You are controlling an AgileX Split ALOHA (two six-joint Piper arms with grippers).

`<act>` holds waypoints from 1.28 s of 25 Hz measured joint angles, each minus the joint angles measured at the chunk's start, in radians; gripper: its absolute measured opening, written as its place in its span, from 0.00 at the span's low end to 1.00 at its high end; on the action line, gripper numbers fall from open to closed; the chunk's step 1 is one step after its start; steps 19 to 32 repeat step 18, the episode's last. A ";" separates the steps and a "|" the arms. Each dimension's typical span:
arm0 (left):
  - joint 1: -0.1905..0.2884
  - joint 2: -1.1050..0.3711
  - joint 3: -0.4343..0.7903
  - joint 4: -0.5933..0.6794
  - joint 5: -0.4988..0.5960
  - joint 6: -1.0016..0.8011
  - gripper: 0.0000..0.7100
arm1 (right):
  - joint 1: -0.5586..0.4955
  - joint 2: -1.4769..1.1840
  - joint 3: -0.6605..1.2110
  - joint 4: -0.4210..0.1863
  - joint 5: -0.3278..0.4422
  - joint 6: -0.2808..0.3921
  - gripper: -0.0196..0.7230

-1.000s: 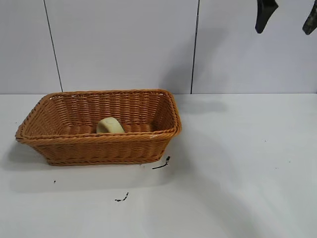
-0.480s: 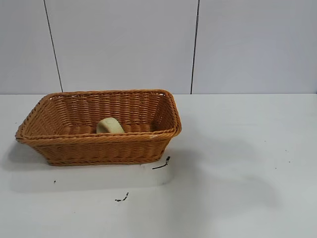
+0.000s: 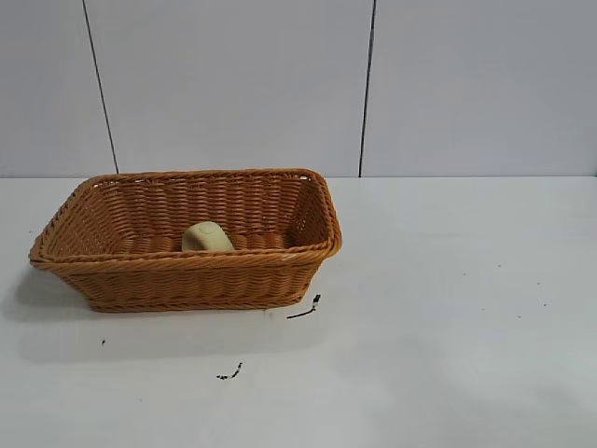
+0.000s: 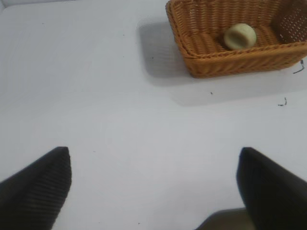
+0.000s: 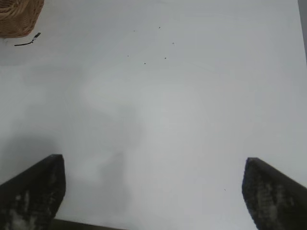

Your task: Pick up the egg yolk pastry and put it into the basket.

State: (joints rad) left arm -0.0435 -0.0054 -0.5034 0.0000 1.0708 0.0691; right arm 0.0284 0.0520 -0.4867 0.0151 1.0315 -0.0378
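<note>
Exterior view first: we count one basket point(image 3: 187, 241) and one egg yolk pastry point(image 3: 206, 237), and that's it for the task items. The pastry sits inside the basket, on its floor, near the front wall and roughly at the middle of its length. The basket stands on the white table point(image 3: 448, 327), over toward the left half. No arm shows up in this view at all. On the table we also spot two small black scraps point(image 3: 305, 309), one just off the basket's front right corner and one a bit farther out in front of it.

From the left wrist view we get the left gripper point(image 4: 153, 184) with two dark fingers point(image 4: 36, 189) spread wide apart, nothing between them, only bare table underneath. The basket and pastry are well away from it, and we can see the pastry resting on the weave with nothing touching it.

Right wrist view is the same story: the right gripper point(image 5: 153, 189) has its two fingers point(image 5: 273, 196) fully spread and holds nothing, hanging over open table. Only one corner of the basket point(image 5: 19, 17) pokes into that picture, far from the fingers, with one black scrap next to it and a few tiny dark specks point(image 5: 153, 45) scattered on the table.
</note>
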 joint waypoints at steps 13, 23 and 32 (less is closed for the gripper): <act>0.000 0.000 0.000 0.000 0.000 0.000 0.98 | 0.000 -0.057 0.002 -0.001 0.000 0.004 0.96; 0.000 0.000 0.000 0.000 0.000 0.000 0.98 | 0.000 -0.057 0.002 -0.001 0.000 0.008 0.96; 0.000 0.000 0.000 0.000 0.000 0.000 0.98 | 0.000 -0.057 0.002 -0.001 0.000 0.008 0.96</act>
